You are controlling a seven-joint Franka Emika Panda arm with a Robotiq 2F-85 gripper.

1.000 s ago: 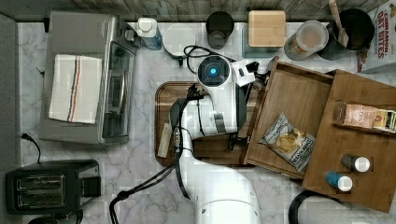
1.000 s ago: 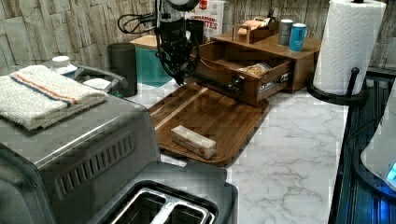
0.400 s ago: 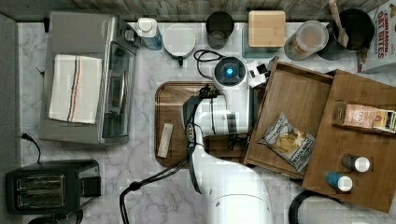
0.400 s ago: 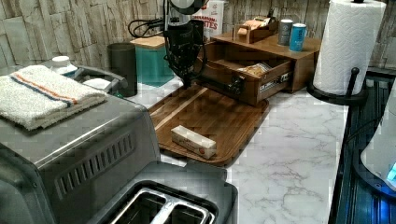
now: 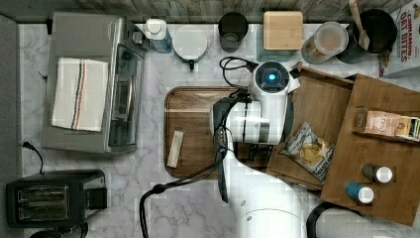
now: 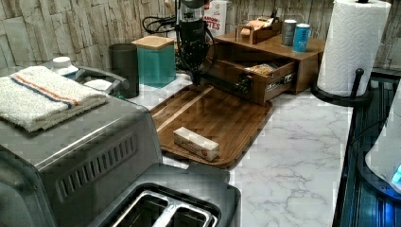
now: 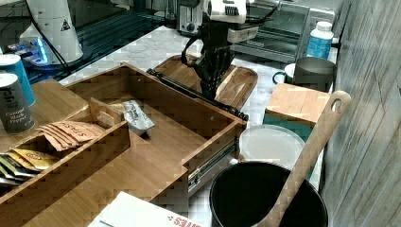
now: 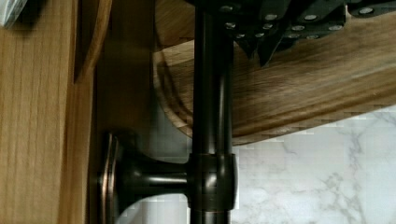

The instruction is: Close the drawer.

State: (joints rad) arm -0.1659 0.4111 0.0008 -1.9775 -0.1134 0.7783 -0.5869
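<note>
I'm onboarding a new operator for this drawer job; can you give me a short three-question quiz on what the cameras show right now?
1. True or false: the drawer is already pushed fully shut.
2. What lies inside the drawer? A) a snack bag B) a spoon C) a towel
3. Fill in: the claw hangs at the drawer's dark bar ____, over the edge of the wooden tray.

Key
1. False; it stands pulled out from the cabinet.
2. A; the snack bag rests on the drawer's floor.
3. handle
</note>
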